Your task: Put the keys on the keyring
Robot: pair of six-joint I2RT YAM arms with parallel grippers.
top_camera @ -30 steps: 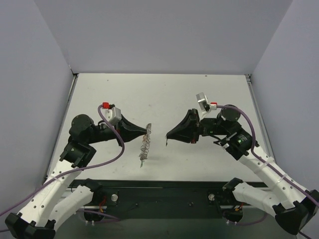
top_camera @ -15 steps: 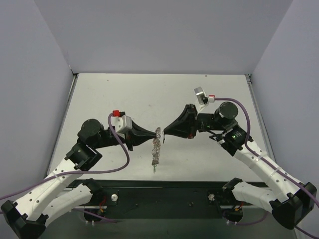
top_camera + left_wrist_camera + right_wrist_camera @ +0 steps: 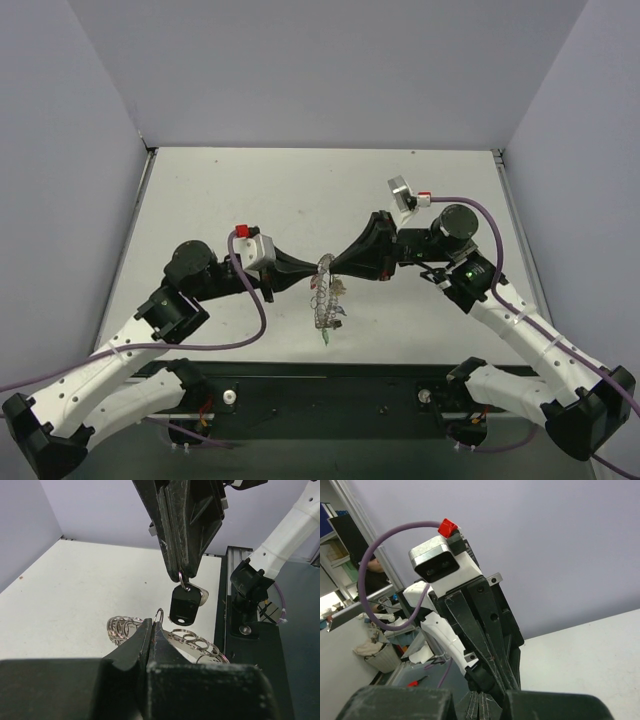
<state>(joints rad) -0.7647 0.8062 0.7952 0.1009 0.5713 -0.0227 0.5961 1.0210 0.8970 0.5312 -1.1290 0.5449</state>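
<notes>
The left hand (image 3: 152, 630) is pinched tight on the wire of the keyring (image 3: 323, 300). The keyring hangs below the hand's tips, above the worktop (image 3: 300, 190), with its fringe of small rings and a green tag trailing down. The right hand (image 3: 184, 572) is clamped just as narrow on a small split ring (image 3: 183, 584), from which a black-headed key (image 3: 183, 605) dangles.

A second ago the two hands stood a little apart. Now the left arm has swung inward and the hands' tips nearly meet over the near middle of the worktop, so the key hangs just beside the keyring's wire (whether they touch I cannot tell). I judge that this puts the threading step within reach: the split ring must now find the wire.

Both arms reach forward with elbows bowed outward, hands roughly level and pointed at each other.
</notes>
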